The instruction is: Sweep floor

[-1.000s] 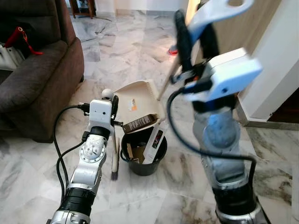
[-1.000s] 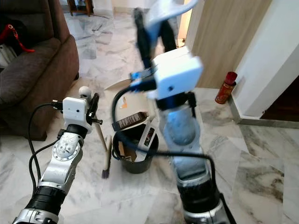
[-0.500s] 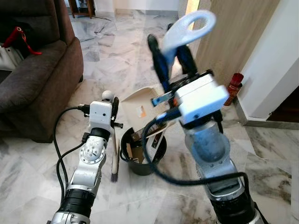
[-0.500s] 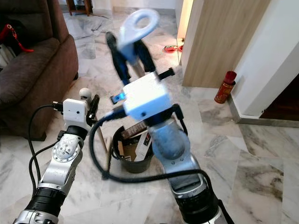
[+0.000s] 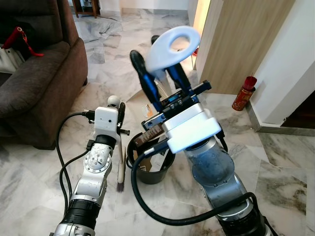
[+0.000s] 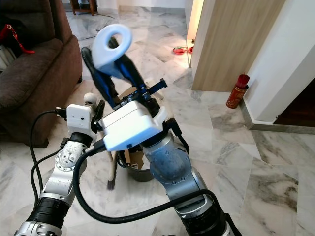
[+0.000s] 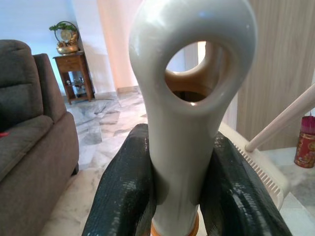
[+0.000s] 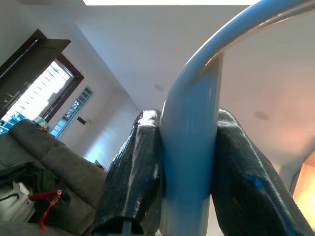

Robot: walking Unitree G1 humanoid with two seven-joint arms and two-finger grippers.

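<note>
The marble floor (image 5: 290,167) runs out from the robot's feet towards twelve o'clock. A dark brown sofa (image 5: 34,88) takes up the nine-to-eleven side.

The right gripper (image 8: 187,118) is raised at the centre of the head view, wrist turned up. Its two black fingers are closed tight on the stem of the dustpan handle (image 5: 174,44), a pale blue-white loop, with no gap on either side. The cream dustpan (image 7: 256,167) itself lies beyond, at about twelve o'clock from the black bin (image 5: 152,173), mostly hidden behind the right arm. The bin stands just beyond the robot at centre with packets (image 5: 152,132) poking over its rim.

At about eleven o'clock from the bin, the left gripper (image 7: 179,136) is clamped on the looped top of the brush (image 5: 121,167). The brush hangs nearly upright with its bristles down at the floor just beside the bin. A red can (image 5: 244,93) stands by the wall at two o'clock.

This looks like the emptying stage. To do it well, keep the pan's mouth over the bin so nothing spills back. Move the long handle slowly, since a swing could knock the light bin over. Hold the brush clear of the rim.
</note>
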